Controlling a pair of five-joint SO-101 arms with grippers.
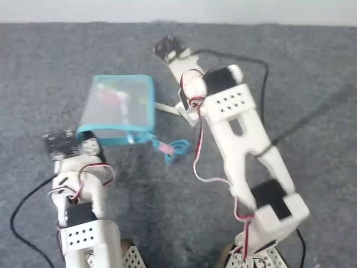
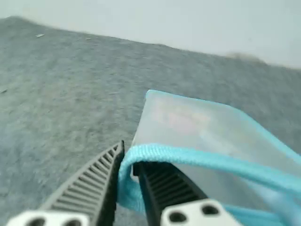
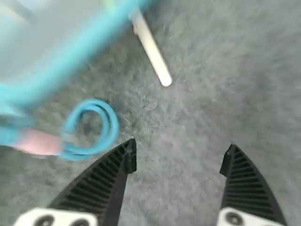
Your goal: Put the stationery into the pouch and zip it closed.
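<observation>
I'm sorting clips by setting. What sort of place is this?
Probably a robot test bench: a grey felt-covered table, a plain pale wall behind it, and the left gripper pinching a blue-edged pouch.

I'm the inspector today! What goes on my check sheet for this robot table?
Surface: grey fuzzy mat, flat.
Job's things: see-through pouch with colourful things inside; white stick pokes out beside its blue edge; blue loop on a pink tab lies on the mat.
Clutter: nothing seen.
Grippers: left gripper shut on the pouch's edge; right gripper open above the mat.
Cables: black cable, red and white wires on the arms.
Surroundings: pale wall behind.
</observation>
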